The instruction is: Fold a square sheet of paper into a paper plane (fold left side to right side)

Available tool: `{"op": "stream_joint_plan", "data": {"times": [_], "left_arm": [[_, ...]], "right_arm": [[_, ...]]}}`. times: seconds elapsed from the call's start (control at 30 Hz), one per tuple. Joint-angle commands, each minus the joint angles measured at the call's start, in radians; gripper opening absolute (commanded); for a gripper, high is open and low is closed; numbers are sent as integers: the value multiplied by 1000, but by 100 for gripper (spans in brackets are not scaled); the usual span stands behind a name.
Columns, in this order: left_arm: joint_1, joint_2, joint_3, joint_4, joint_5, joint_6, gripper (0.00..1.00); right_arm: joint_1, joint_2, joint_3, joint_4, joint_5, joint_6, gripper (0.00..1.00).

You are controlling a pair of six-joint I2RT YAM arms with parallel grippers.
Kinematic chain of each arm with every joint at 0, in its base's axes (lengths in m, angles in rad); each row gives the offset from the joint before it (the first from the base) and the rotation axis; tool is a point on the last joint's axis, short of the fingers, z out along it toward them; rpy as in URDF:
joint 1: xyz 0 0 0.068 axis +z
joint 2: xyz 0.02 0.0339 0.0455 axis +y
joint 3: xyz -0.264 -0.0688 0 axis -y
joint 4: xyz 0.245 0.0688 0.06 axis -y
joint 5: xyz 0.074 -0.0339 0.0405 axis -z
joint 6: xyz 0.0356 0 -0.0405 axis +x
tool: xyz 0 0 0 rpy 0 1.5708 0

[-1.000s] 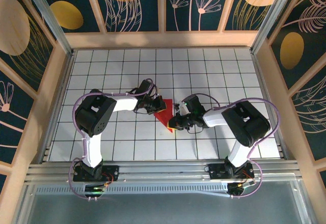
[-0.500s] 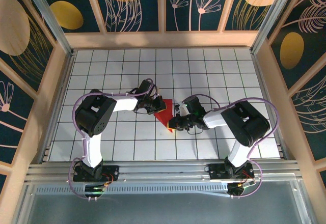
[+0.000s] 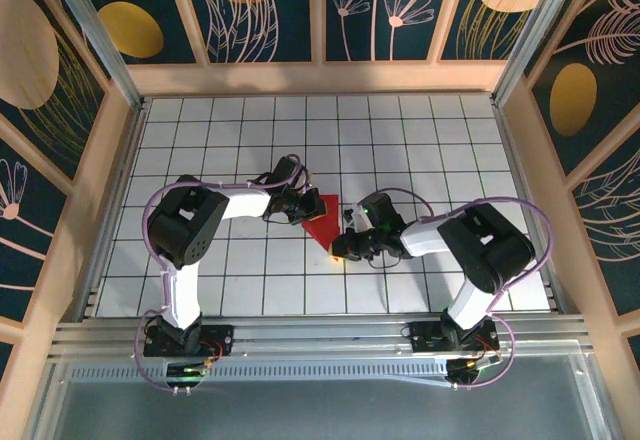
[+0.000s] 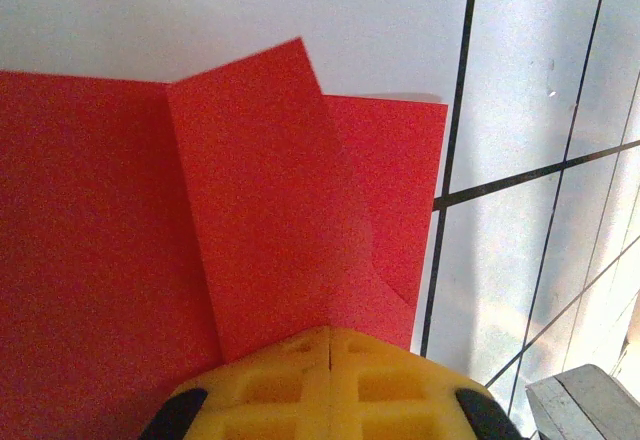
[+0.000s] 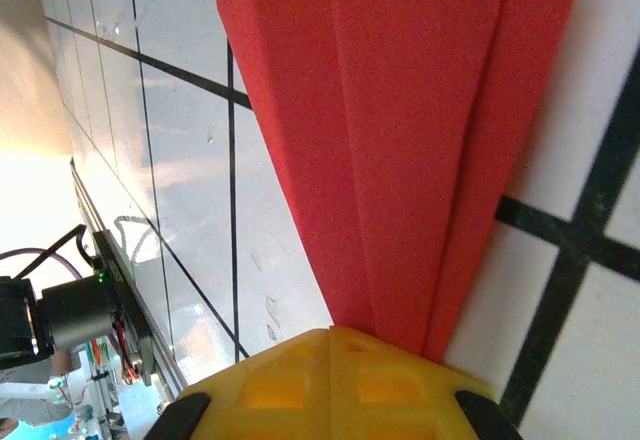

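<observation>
The red square sheet of paper (image 3: 322, 222) lies on the white tiled table between the two arms, folded into layered flaps that taper toward the near right. In the left wrist view the paper (image 4: 250, 190) shows a raised flap over a wider layer. My left gripper (image 4: 330, 332) is shut, and its yellow tips rest on the paper's edge. The right wrist view shows the paper (image 5: 400, 110) narrowing to a point under my right gripper (image 5: 330, 332), also shut with its tips pressed on it. From above, the left gripper (image 3: 305, 210) and the right gripper (image 3: 342, 248) sit at opposite ends of the paper.
The white grid table (image 3: 240, 140) is walled by wooden rails and patterned panels (image 3: 320, 10) on three sides. Both arm bases (image 3: 185, 338) stand on the metal rail at the near edge. Purple cables loop along each arm.
The right arm's wrist has shifted slightly to the right. The paper and the left arm look unchanged.
</observation>
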Motion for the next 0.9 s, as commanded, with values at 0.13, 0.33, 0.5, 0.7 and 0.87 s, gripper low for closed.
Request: {"op": "stream_joint_plan", "data": {"times": [0.13, 0.33, 0.5, 0.7, 0.87], "left_arm": [[-5, 90, -25, -136, -123, 5, 0], [-4, 88, -20, -143, -122, 9, 0], [-4, 82, -18, -146, -120, 12, 0], [-4, 83, -13, -149, -118, 16, 0], [-5, 84, -7, -152, -116, 18, 0]], "right_arm": [[24, -44, -56, -130, -32, 0, 0], [23, -99, -28, -231, -29, -31, 0], [-16, -248, 17, -297, -67, -41, 0], [-60, -246, 61, -236, -68, -20, 0], [-53, -131, 107, -128, 23, 39, 0]]}}
